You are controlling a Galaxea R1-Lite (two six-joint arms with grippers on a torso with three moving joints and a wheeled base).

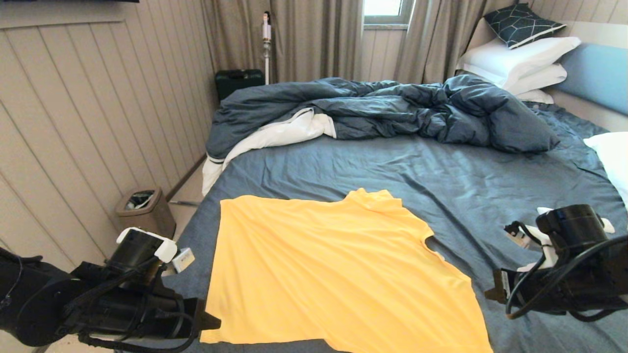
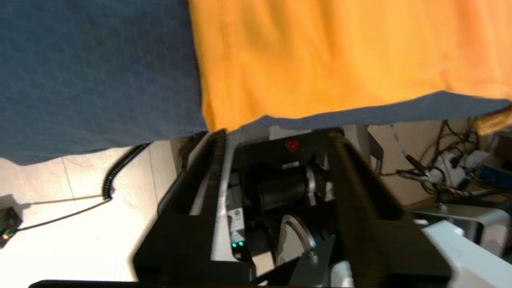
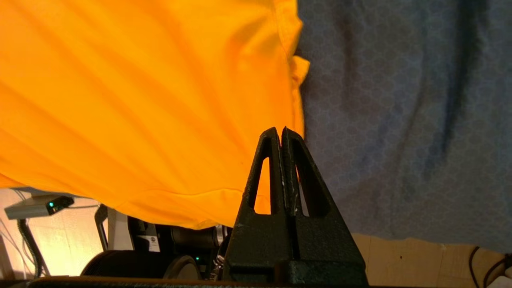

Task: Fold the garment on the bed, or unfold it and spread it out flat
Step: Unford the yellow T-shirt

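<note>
The yellow T-shirt (image 1: 333,269) lies mostly flat on the bed (image 1: 441,176), near its front edge, with the collar pointing to the right and shallow wrinkles across it. Its near edge reaches the bed's front edge. My left gripper (image 1: 208,321) hovers at the shirt's near left corner. In the left wrist view this gripper (image 2: 276,134) is open, with nothing between its fingers and the T-shirt (image 2: 320,56) just beyond the tips. My right gripper (image 1: 493,293) sits off the shirt's right edge. In its wrist view the right gripper (image 3: 281,130) is shut and empty, over the edge of the T-shirt (image 3: 140,100).
A rumpled dark blue duvet (image 1: 392,108) is heaped across the far side of the bed. White pillows (image 1: 520,59) and a dark patterned cushion (image 1: 520,22) are stacked by the blue headboard (image 1: 596,73). A bin (image 1: 144,206) stands on the floor by the panelled wall on the left.
</note>
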